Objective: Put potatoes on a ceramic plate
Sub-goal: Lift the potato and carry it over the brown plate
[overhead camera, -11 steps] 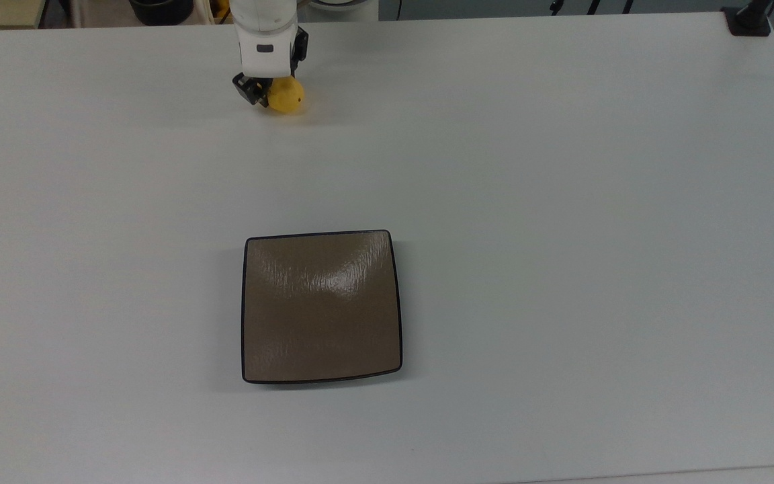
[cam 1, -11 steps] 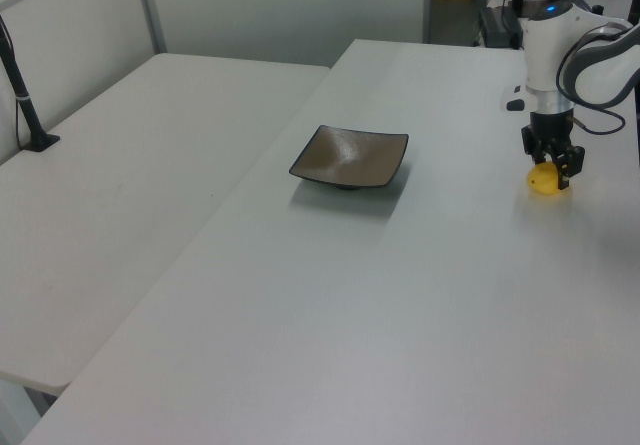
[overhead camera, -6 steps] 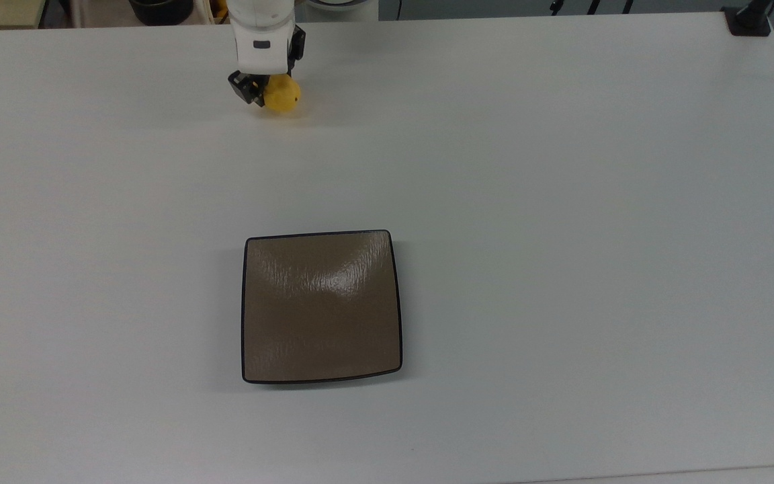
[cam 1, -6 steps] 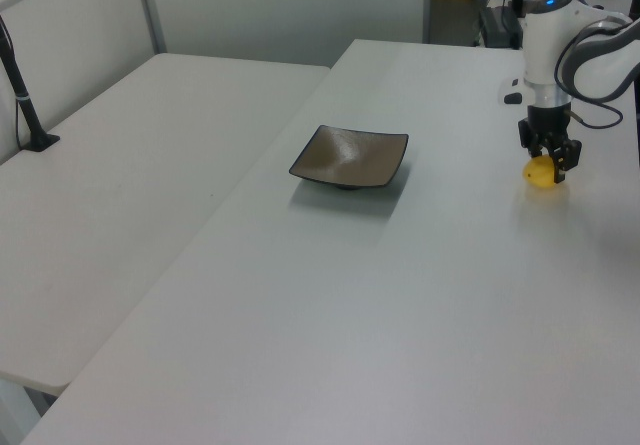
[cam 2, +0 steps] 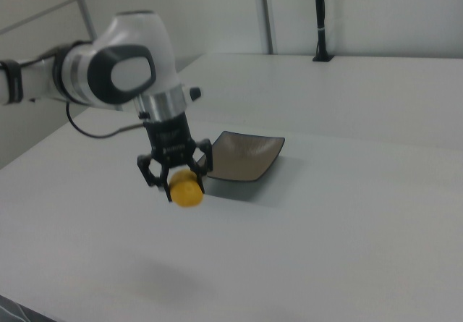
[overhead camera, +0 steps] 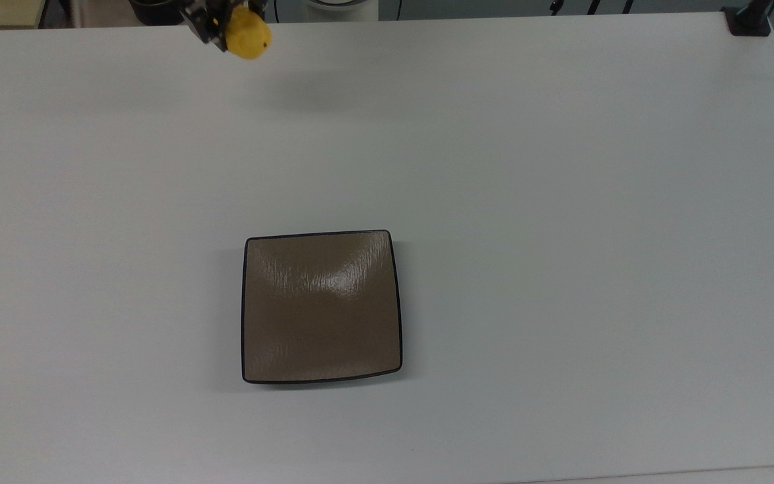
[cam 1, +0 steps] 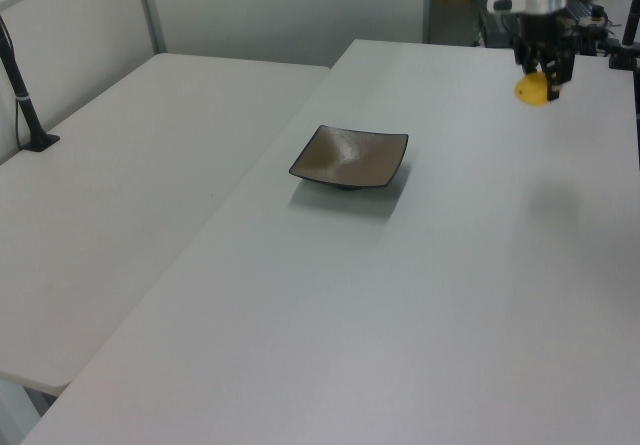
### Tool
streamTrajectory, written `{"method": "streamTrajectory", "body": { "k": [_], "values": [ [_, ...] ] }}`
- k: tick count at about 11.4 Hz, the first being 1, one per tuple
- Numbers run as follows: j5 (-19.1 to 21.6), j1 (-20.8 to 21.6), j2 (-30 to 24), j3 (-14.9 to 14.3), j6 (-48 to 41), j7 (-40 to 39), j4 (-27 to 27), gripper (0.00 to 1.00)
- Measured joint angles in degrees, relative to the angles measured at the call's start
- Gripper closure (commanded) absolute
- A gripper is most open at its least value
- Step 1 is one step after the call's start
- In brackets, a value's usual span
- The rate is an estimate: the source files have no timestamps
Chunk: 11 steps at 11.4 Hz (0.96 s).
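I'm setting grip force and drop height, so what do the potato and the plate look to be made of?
Potato: uniformly bright yellow and smooth, with a tiny dark spot, so probably a plastic or rubber model, not real produce; its hardness cannot be judged. Plate: glossy grey-brown with a thin black rim, faint ripples and a bright light reflection, consistent with glazed ceramic.

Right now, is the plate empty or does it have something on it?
Empty: the ceramic plate is bare; the potato hangs in the end effector.
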Motion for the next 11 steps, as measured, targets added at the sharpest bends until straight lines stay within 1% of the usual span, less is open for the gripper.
{"method": "streamTrajectory", "body": {
  "k": [2, 4, 5, 7, 9, 11],
  "values": [
    [3.24, 0.09, 0.31, 0.05, -6.87, 3.63, 8.57, 0.85],
    [4.69, 0.97, 1.03, 0.27, -10.65, 12.27, 15.77, 0.85],
    [4.87, 2.19, 1.65, 0.42, -11.02, 17.75, 17.84, 0.85],
    [4.89, 4.8, 3.98, 0.74, -11.05, 28.03, 19.84, 0.85],
    [4.89, 6.56, 7.63, 0.88, -10.71, 35.49, 21.98, 0.86],
    [4.89, 8.05, 12.24, 0.91, -3.64, 44.07, 24.91, 0.86]
  ]
}}
